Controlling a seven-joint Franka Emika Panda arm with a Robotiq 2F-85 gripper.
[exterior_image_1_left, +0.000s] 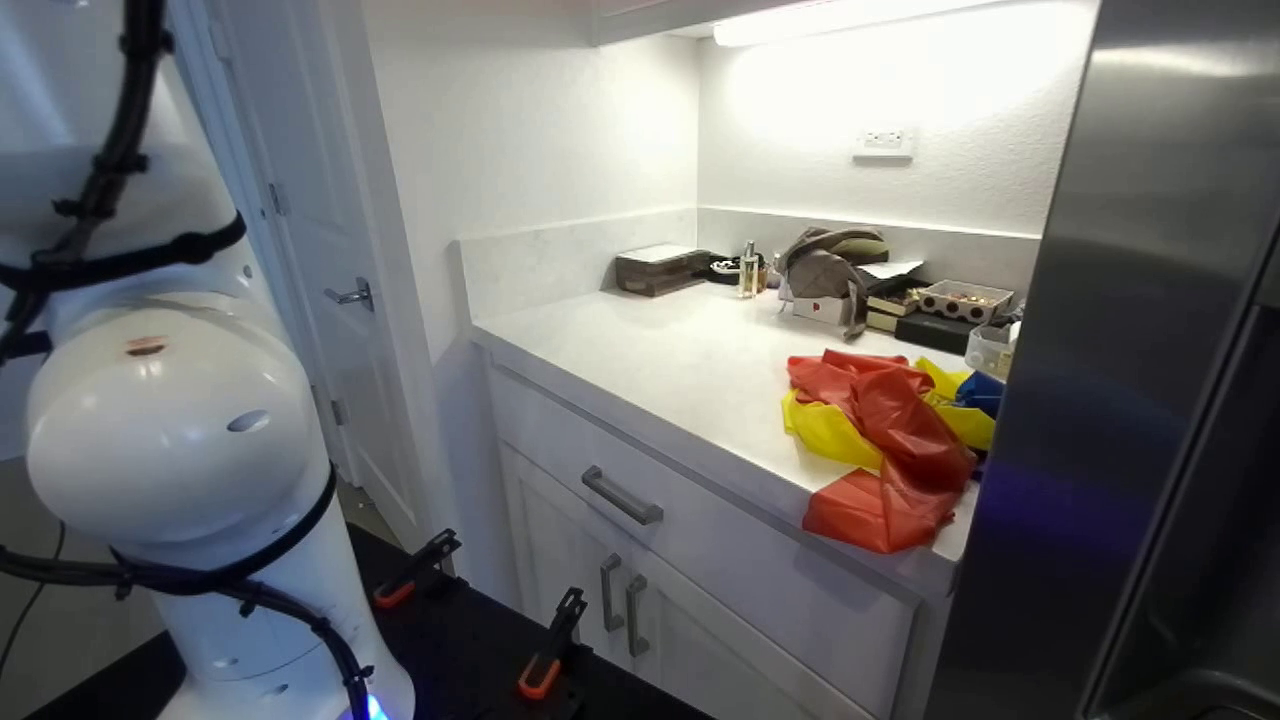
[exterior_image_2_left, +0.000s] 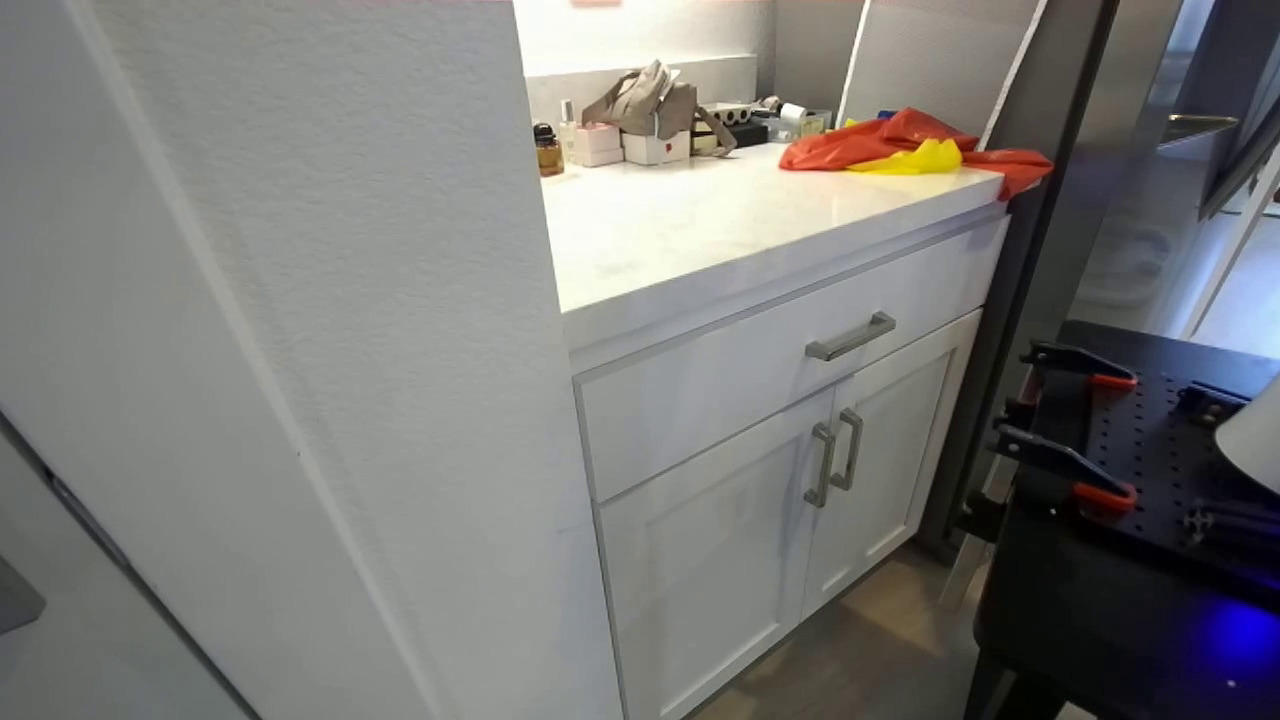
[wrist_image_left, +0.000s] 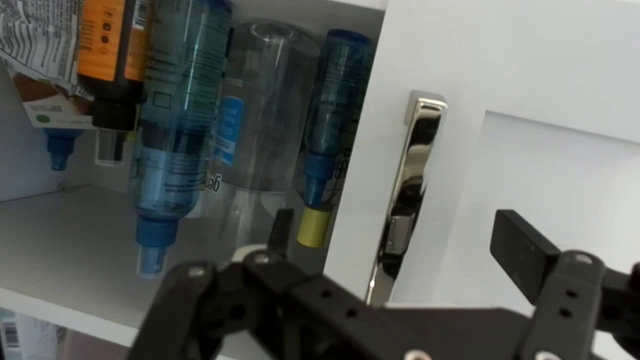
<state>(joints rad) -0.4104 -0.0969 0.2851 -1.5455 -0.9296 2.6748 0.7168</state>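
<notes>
Chrome handle (wrist_image_left: 415, 172) on the door (wrist_image_left: 560, 175), and here are the jaws, wide apart and empty before that door, the handle showing between the two fingers (wrist_image_left: 522, 255) in the wrist view, its long axis cutting across their span.

In the wrist view, bottles (wrist_image_left: 180, 110) sit in the cupboard (wrist_image_left: 75, 235), left of the door (wrist_image_left: 560, 165) and its handle (wrist_image_left: 419, 150). On the countertop (exterior_image_1_left: 680, 370), cloth (exterior_image_1_left: 895, 430) lies before boxes (exterior_image_1_left: 935, 331).
</notes>
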